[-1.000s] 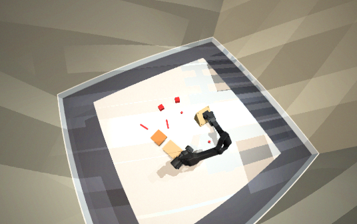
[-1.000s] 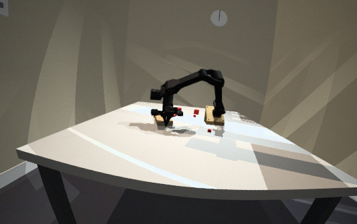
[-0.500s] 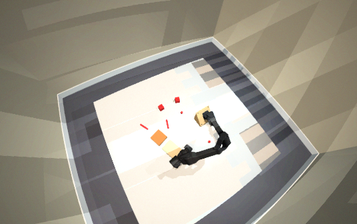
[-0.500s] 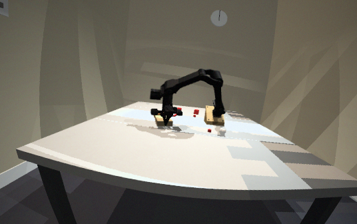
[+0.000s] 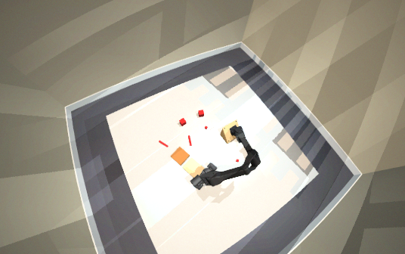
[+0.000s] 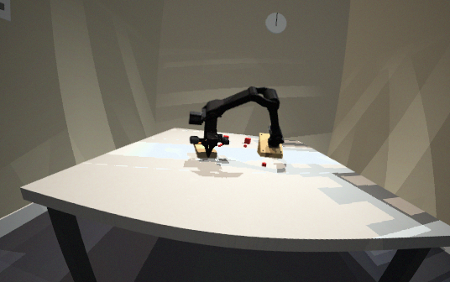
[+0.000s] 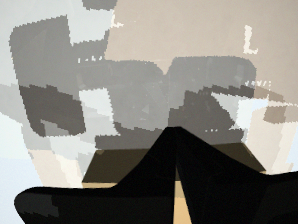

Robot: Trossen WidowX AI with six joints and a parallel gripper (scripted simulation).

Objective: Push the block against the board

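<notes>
Two red cubes (image 5: 183,121), one orange block (image 5: 180,155).

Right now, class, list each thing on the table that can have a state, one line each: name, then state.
Gripper: shut, holding nothing, tips down beside the board.
Orange square block: flat on the table, one side close to the board.
Pale board: flat on the table, partly hidden under the gripper.
Arm: bent over, reaching from its wooden base to the board.
</notes>
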